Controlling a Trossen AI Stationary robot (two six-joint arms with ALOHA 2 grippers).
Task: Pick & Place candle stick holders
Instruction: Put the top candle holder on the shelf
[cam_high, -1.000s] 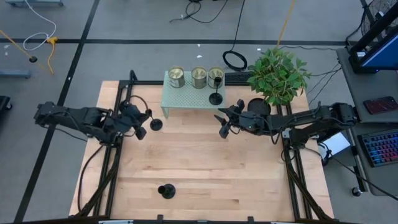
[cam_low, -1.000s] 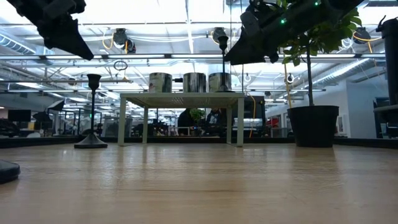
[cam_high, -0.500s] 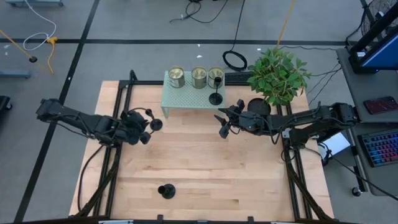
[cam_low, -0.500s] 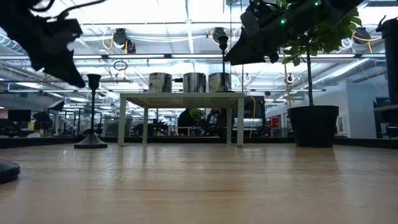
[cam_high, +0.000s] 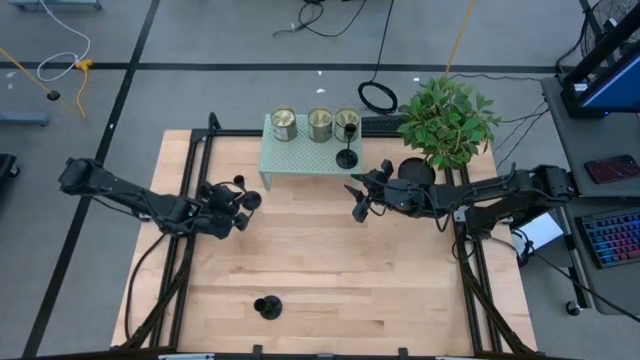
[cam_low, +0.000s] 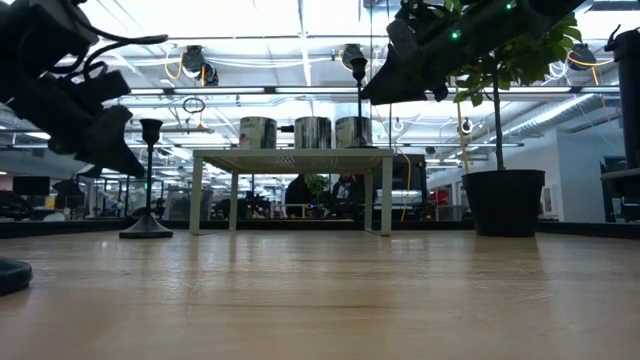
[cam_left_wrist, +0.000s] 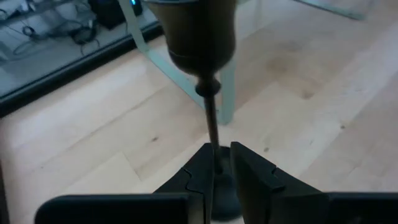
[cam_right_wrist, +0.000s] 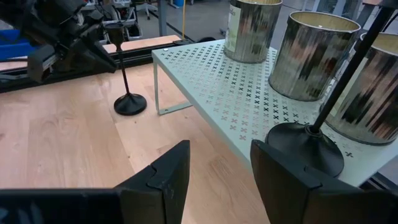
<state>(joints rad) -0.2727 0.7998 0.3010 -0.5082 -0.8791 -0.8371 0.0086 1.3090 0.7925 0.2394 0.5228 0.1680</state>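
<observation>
Three black candle stick holders show. One (cam_high: 250, 200) stands on its round base on the table left of the shelf; it also shows in the left wrist view (cam_left_wrist: 210, 118). One (cam_high: 347, 157) stands on the pale green shelf (cam_high: 295, 160). One (cam_high: 267, 307) stands near the table's near edge. My left gripper (cam_high: 238, 210) is open and hangs low just left of the first holder, whose stem shows through the gap between the fingers (cam_left_wrist: 245, 174). My right gripper (cam_high: 357, 207) is open and empty, above the table in front of the shelf's right end.
Three pale greenish-gold cans (cam_high: 320, 123) stand in a row at the back of the shelf, behind the holder there. A potted plant (cam_high: 445, 122) stands at the table's far right corner. Bare wood lies between the shelf and the near holder.
My left gripper has come down and gone a little toward the table's right and near edges, up to the stem of the holder left of the shelf. The holders have stayed where they were.
</observation>
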